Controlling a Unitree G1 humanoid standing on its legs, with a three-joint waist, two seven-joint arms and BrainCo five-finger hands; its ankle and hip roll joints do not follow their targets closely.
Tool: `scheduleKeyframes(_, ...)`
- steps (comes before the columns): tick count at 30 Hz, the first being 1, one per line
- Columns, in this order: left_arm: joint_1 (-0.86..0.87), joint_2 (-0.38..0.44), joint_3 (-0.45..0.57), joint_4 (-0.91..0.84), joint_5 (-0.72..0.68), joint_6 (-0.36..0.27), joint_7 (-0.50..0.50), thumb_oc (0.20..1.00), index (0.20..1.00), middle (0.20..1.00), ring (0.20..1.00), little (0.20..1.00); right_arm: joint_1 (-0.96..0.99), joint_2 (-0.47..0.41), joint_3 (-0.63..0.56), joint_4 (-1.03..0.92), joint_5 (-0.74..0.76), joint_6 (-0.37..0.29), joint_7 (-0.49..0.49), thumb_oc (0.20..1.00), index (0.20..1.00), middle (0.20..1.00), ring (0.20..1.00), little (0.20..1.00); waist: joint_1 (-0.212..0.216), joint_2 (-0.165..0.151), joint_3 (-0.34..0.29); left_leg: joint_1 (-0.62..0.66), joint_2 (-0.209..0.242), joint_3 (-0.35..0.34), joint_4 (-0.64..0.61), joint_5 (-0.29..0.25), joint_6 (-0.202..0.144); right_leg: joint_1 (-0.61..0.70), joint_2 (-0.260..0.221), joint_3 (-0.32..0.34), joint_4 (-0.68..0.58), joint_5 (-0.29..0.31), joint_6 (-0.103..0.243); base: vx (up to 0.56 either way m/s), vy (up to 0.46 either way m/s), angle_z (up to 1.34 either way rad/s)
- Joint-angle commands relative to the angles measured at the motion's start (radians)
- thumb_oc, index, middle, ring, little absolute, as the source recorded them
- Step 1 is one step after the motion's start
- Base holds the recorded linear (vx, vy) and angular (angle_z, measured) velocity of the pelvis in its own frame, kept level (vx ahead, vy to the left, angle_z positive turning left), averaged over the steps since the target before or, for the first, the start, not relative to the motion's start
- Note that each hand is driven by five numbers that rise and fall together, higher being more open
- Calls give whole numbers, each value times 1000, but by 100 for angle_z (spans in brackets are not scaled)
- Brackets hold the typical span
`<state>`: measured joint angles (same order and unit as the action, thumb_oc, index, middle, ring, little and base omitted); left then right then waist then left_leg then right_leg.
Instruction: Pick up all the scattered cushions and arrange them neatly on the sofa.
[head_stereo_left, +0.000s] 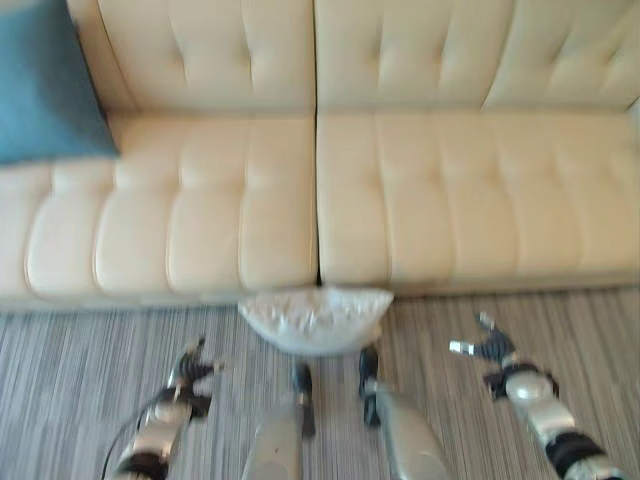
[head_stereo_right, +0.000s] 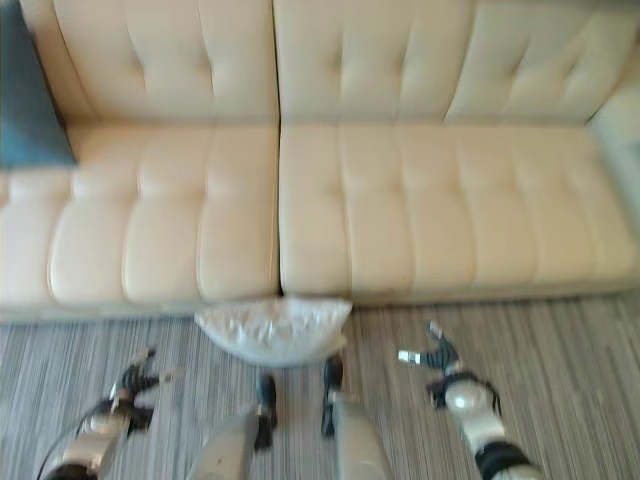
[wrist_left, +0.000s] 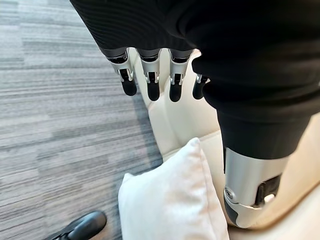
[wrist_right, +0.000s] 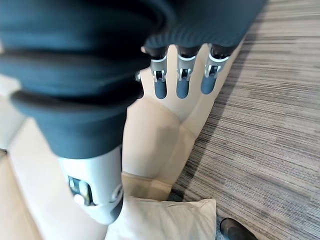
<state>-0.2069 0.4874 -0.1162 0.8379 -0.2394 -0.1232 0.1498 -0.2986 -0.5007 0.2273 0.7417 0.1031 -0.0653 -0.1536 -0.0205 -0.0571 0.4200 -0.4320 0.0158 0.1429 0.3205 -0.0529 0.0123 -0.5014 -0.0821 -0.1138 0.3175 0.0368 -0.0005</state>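
We count two cushions, one white fabric cushion (head_stereo_left: 315, 318) on the grey striped carpet (head_stereo_left: 80, 360) against the cream tufted leather sofa (head_stereo_left: 400, 190), one teal cushion (head_stereo_left: 45, 85) on its left seat, our left hand (head_stereo_left: 192, 372) and right hand (head_stereo_left: 492, 348) empty, fingers relaxed.
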Motion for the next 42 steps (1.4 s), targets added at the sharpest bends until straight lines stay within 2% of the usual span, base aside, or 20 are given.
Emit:
scheduleKeyframes(1, -21, 55, -3, 8, -113, -57, 58, 1000, 1000, 1000, 1000, 1000, -40, -55, 28, 34, 92, -37, -68, 1000, 1000, 1000, 1000, 1000, -4, 6, -6, -117, -7, 0, 166, -123, -15, -104, -55, 28, 173, -150, 65, -206, -25, 5)
scheduleKeyframes(7, -198, 135, -33, -14, -202, -96, 103, 1000, 1000, 1000, 1000, 1000, -256, -104, 24, 119, 230, -61, -140, 1000, 1000, 1000, 1000, 1000, -27, 34, 40, -517, 31, -6, 396, -150, -14, -498, -44, 63, 396, -180, 47, -174, -16, 8)
scheduleKeyframes(12, -318, 174, -69, 24, -197, -93, 146, 1000, 1000, 1000, 1000, 1000, -423, -83, 101, 120, 259, -71, -170, 1000, 1000, 1000, 1000, 1000, -24, 46, 31, -773, 32, -17, 544, -173, -3, -736, -39, 84, 529, -206, 37, -19, -2, -4)
scheduleKeyframes(16, -470, 195, -168, 73, -151, -82, 165, 1000, 1000, 1000, 1000, 1000, -590, -31, 204, 111, 260, -88, -190, 1000, 1000, 1000, 1000, 1000, -21, 53, 31, -889, 21, -26, 608, -183, 1, -852, -41, 94, 601, -222, 32, 2, 2, -1)
scheduleKeyframes(18, -509, 196, -198, 79, -137, -81, 170, 1000, 1000, 1000, 1000, 1000, -630, -14, 229, 107, 256, -94, -196, 1000, 1000, 1000, 1000, 1000, -20, 55, 30, -909, 21, -22, 616, -186, 5, -871, -43, 93, 612, -224, 31, 0, 0, 0)
scheduleKeyframes(19, -591, 180, -259, 71, -120, -79, 177, 1000, 1000, 1000, 1000, 1000, -706, 35, 276, 96, 256, -102, -209, 1000, 1000, 1000, 1000, 1000, -14, 61, 33, -939, 17, -28, 633, -185, 10, -897, -49, 96, 629, -227, 28, 0, 0, 0)
scheduleKeyframes(20, -594, 180, -260, 72, -120, -79, 178, 1000, 1000, 1000, 1000, 1000, -708, 35, 276, 97, 257, -103, -209, 1000, 1000, 1000, 1000, 1000, -14, 61, 33, -942, 16, -28, 634, -185, 10, -899, -49, 95, 631, -227, 28, 0, 0, 0)
scheduleKeyframes(21, -684, 141, -318, 79, -118, -80, 184, 1000, 1000, 1000, 1000, 1000, -767, 105, 306, 92, 275, -117, -218, 1000, 1000, 1000, 1000, 1000, -11, 70, 29, -958, 7, -33, 635, -185, 13, -918, -53, 98, 641, -232, 26, 27, -13, 4)
scheduleKeyframes(24, -760, 67, -355, 72, -135, -91, 213, 1000, 1000, 1000, 1000, 1000, -819, 206, 321, 66, 307, -140, -238, 1000, 1000, 1000, 1000, 1000, -3, 81, 15, -959, -13, -42, 617, -176, 16, -924, -50, 100, 640, -237, 21, 9, -28, 15)
scheduleKeyframes(25, -776, 50, -366, 64, -133, -94, 222, 1000, 1000, 1000, 1000, 1000, -826, 223, 327, 54, 305, -144, -243, 514, 514, 514, 514, 514, -2, 84, 10, -956, -19, -43, 608, -172, 15, -922, -52, 99, 636, -237, 19, -1, -44, 12)
scheduleKeyframes(26, -784, 39, -370, 46, -128, -101, 231, 1000, 1000, 1000, 1000, 1000, -826, 244, 327, 36, 305, -151, -247, 354, 354, 354, 354, 354, 0, 85, 7, -953, -24, -46, 601, -169, 15, -921, -51, 100, 634, -238, 18, -1, -47, 10)
scheduleKeyframes(27, -785, 28, -367, 7, -127, -114, 242, 410, 410, 410, 410, 410, -825, 255, 326, 13, 308, -162, -243, 200, 200, 200, 200, 200, 3, 86, 2, -946, -31, -46, 591, -164, 14, -916, -50, 101, 630, -239, 16, -1, -33, 9)
scheduleKeyframes(28, -783, 28, -367, 4, -126, -113, 243, 200, 200, 200, 200, 200, -823, 254, 326, 12, 308, -162, -243, 200, 200, 200, 200, 200, 3, 87, 1, -945, -31, -46, 590, -164, 14, -915, -50, 101, 629, -239, 16, -3, -16, 12)
scheduleKeyframes(30, -751, 25, -340, -101, -159, -158, 245, 200, 200, 200, 200, 200, -802, 257, 312, -48, 312, -183, -239, 200, 200, 200, 200, 200, 7, 86, -11, -928, -40, -51, 568, -155, 11, -902, -46, 100, 617, -234, 17, -4, -13, 19)
scheduleKeyframes(33, -711, 25, -305, -192, -163, -176, 251, 200, 200, 200, 200, 200, -762, 231, 295, -95, 290, -185, -227, 200, 200, 200, 200, 200, 7, 82, -24, -900, -40, -52, 530, -146, 5, -876, -42, 99, 586, -218, 25, -13, -4, 12)
scheduleKeyframes(39, -595, -27, -268, -308, -140, -172, 234, 200, 200, 200, 200, 200, -613, 205, 252, -191, 256, -177, -198, 200, 200, 200, 200, 200, -4, 76, -47, -786, -24, -57, 426, -129, -4, -759, -42, 87, 477, -189, 40, -4, 3, 1)
scheduleKeyframes(40, -534, -48, -257, -377, -118, -171, 222, 200, 200, 200, 200, 200, -532, 198, 221, -255, 247, -184, -180, 200, 200, 200, 200, 200, -10, 68, -56, -712, -17, -60, 371, -122, -10, -688, -45, 75, 425, -179, 49, 0, 0, 0)
scheduleKeyframes(42, -490, -62, -248, -418, -109, -167, 215, 200, 200, 200, 200, 200, -482, 197, 209, -296, 235, -186, -172, 200, 200, 200, 200, 200, -13, 66, -57, -659, -14, -60, 334, -117, -13, -637, -47, 71, 394, -173, 55, -3, 6, -4)
